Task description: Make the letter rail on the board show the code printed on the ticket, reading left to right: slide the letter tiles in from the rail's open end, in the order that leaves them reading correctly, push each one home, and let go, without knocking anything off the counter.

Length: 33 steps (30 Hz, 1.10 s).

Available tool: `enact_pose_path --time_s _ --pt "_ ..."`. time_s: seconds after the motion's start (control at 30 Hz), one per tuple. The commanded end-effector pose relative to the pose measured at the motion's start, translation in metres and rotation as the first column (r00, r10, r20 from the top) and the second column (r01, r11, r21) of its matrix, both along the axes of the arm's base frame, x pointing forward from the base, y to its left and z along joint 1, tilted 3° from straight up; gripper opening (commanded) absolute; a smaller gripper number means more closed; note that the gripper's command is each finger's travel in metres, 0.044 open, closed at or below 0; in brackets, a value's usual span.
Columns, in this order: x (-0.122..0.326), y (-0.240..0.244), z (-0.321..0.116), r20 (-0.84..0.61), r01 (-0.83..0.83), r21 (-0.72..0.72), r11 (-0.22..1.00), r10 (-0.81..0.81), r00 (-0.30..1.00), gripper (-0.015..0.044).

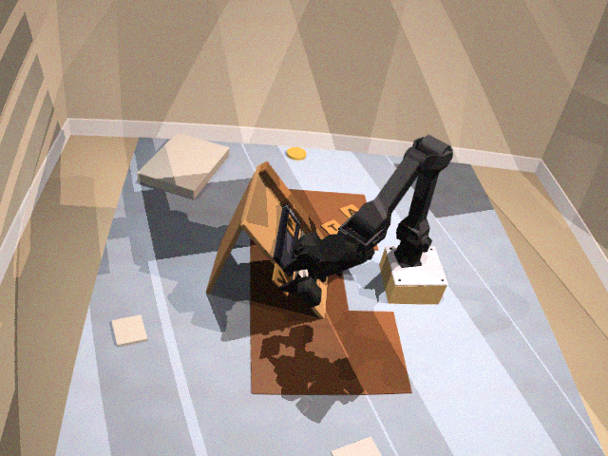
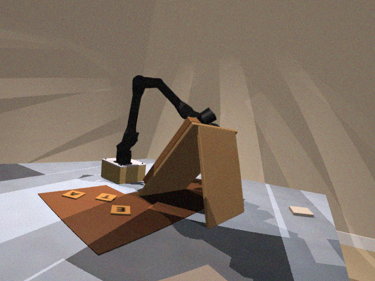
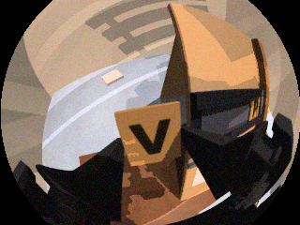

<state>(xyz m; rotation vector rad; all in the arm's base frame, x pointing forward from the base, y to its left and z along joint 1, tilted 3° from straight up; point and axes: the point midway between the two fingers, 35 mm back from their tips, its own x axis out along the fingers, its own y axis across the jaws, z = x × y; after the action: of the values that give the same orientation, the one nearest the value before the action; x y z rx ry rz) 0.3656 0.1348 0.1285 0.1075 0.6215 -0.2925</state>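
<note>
the wrist view alone shows the v on the tile [image 1: 279, 275] [image 3: 151, 133] plainly: the hand [image 1: 294, 282] [image 3: 152, 137] has it pinched between its fingers, beside the open end of the rail [image 1: 283, 237] [image 3: 220, 100] on the leaning board [image 1: 262, 216] [image 2: 221, 172] [image 3: 225, 56]. a letter tile [image 1: 291, 224] [image 3: 254, 109] sits in the rail in the top and wrist views; the exterior view gives only the board's back and side, hiding the rail. that view does show the e tile [image 2: 120, 209] lying on the brown mat [image 1: 370, 353] [image 2: 99, 239] near the t tile [image 1: 331, 226] [image 2: 106, 197] and a tile [image 1: 350, 211] [image 2: 73, 194]. only the top view shows a yellow disc [image 1: 295, 153], near the desk's far edge.
</note>
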Motion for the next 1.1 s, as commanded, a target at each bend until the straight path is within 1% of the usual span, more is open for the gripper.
enact_pose_path --time_s 0.0,1.07 --pt "0.0 -0.002 0.001 0.001 -0.005 0.001 1.0 0.005 1.0 0.0" --pt "-0.005 -0.017 0.001 0.001 -0.005 -0.001 1.0 0.005 1.0 0.0"
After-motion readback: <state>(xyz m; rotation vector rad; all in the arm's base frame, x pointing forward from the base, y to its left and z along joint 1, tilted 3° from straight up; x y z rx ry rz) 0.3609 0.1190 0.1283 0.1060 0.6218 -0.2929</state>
